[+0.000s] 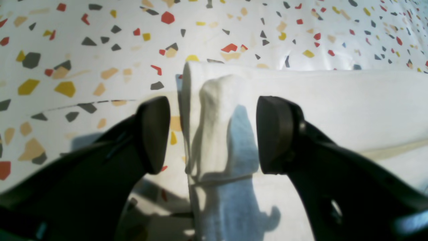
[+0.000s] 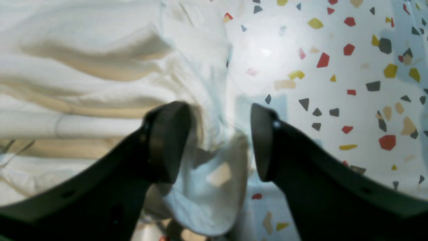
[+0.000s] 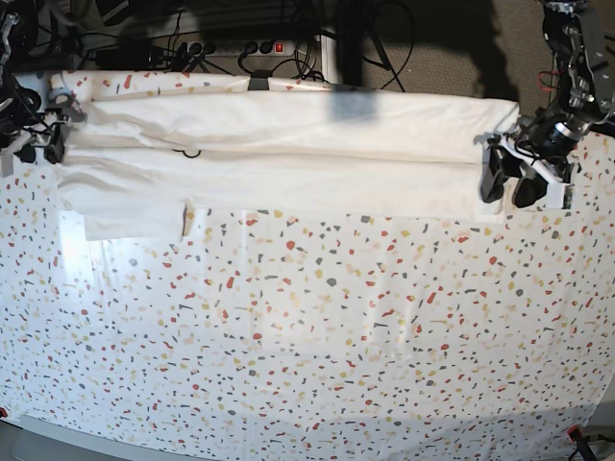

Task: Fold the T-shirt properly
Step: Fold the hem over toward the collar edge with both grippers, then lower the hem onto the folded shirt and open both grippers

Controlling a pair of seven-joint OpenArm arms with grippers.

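Observation:
The T-shirt [image 3: 288,163] lies plain white side up as a long folded band across the back of the table, one sleeve [image 3: 125,216] jutting forward at its left end. My left gripper [image 3: 514,180] stands at the band's right end. In the left wrist view my left gripper [image 1: 214,134] is open, and a pinched-up ridge of T-shirt [image 1: 334,107] stands loose between its fingers. My right gripper [image 3: 38,144] is at the left end. In the right wrist view my right gripper [image 2: 220,140] is open over a bunched edge of T-shirt [image 2: 83,83].
The speckled terrazzo tablecloth [image 3: 317,327] covers the whole table in front of the shirt. Cables and a power strip [image 3: 240,46] lie behind the table's back edge. Both arms sit at the table's outer back corners.

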